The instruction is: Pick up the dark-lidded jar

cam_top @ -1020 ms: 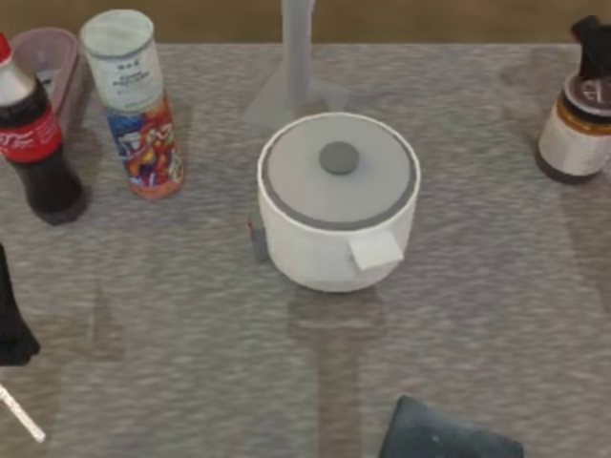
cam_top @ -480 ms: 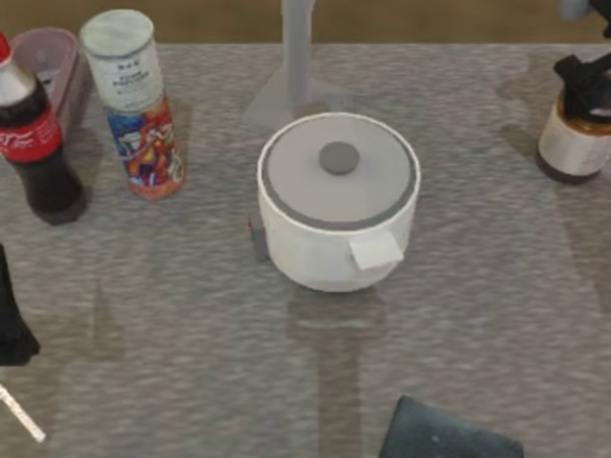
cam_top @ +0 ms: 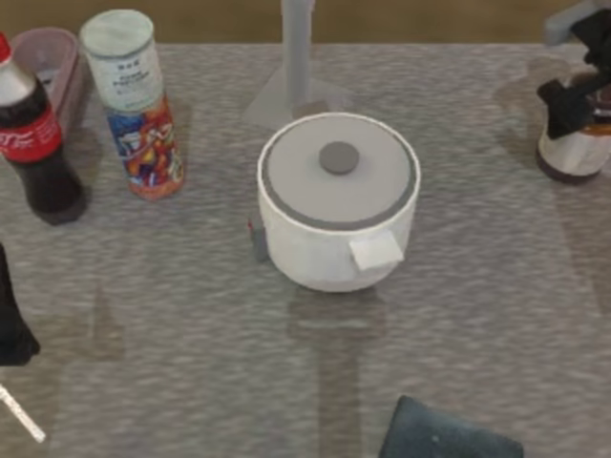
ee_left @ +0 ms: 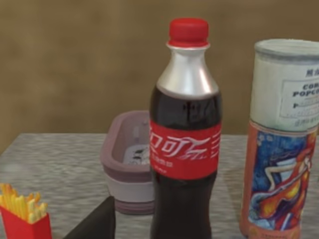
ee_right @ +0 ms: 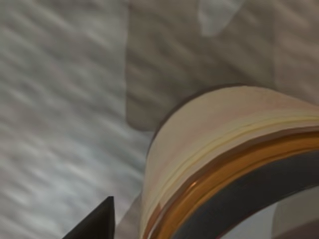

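The dark-lidded jar [cam_top: 571, 155] stands at the table's far right edge; only its white label and brown base show in the top view. My right gripper [cam_top: 577, 101] hangs directly over it, hiding the lid, and is open. In the right wrist view the jar [ee_right: 224, 149] fills the frame, with its amber band and dark lid rim very near. One dark fingertip [ee_right: 97, 224] sits just beside the label without touching it. My left gripper [cam_top: 13, 334] is parked open at the left edge, and its finger [ee_left: 94, 224] shows in front of the cola bottle.
A large white pot with a grey lid [cam_top: 339, 196] stands mid-table. A colourful white-lidded canister [cam_top: 134, 100], a cola bottle [cam_top: 33, 124] and a mauve tub [cam_top: 57, 62] stand at the back left. A grey stand [cam_top: 298, 57] rises behind the pot, and a dark object [cam_top: 449, 434] lies at the front edge.
My right gripper has come down and forward from the back right corner onto the jar, and now covers the lid that showed before. The left arm and the jar have not moved.
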